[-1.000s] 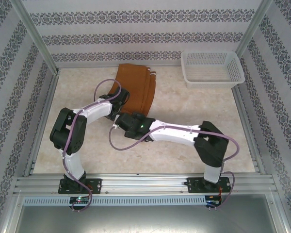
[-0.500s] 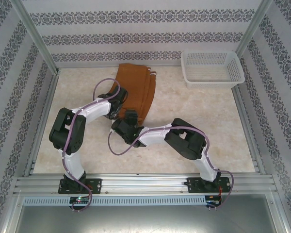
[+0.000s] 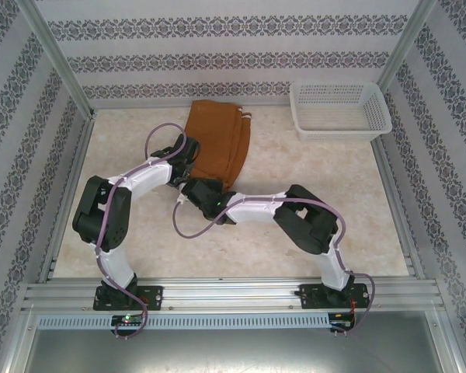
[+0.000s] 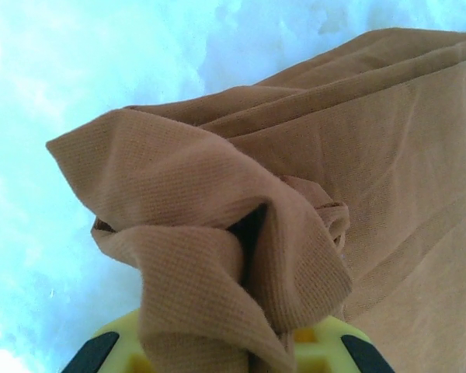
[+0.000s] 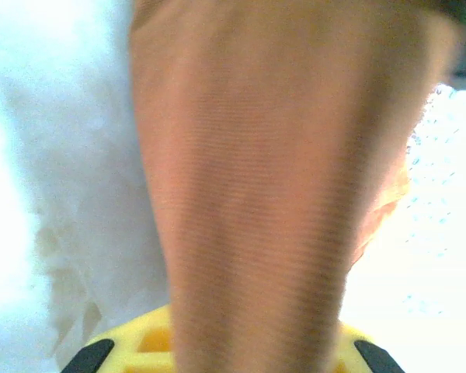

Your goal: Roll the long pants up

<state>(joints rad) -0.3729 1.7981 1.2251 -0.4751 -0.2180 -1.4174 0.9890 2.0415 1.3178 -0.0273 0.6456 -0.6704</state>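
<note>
Right gripper (image 3: 197, 188) has swung in, clamping the long pants (image 3: 221, 144) — left gripper (image 3: 188, 160) too

The long pants (image 4: 388, 155) hide fingertips of left claw (image 3: 189, 161) and, blurred, right claw (image 3: 194, 188).

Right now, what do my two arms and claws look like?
The left arm and right arm have white links, black joints and a looping purple cable each. The left claw and right claw are black with yellow bases.
</note>
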